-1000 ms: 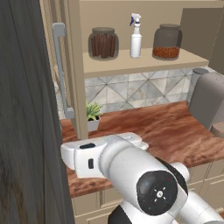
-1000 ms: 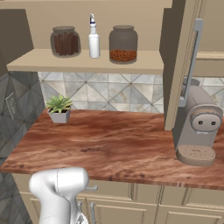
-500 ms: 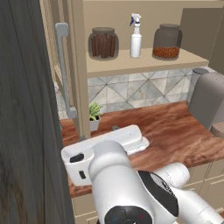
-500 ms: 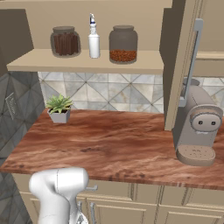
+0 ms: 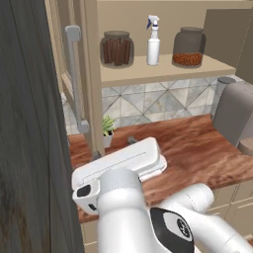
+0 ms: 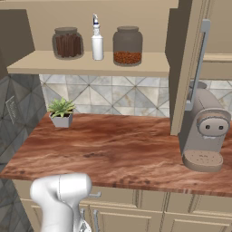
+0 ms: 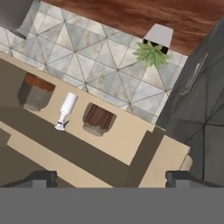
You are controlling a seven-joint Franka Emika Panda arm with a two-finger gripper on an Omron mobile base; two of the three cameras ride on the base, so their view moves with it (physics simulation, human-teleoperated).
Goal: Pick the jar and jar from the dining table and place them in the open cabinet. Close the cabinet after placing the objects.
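The coffee machine [image 5: 236,112] is cut off by the left base view's right edge, its front unseen.

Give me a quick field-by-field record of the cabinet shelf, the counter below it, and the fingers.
shelf contents: jar of brown sticks, white spray bottle, jar of reddish-brown grains, in a row
cabinet: doors open, left door, right door
counter: small potted plant, coffee machine
fingers: spread wide, holding nothing
task step left: close the cabinet
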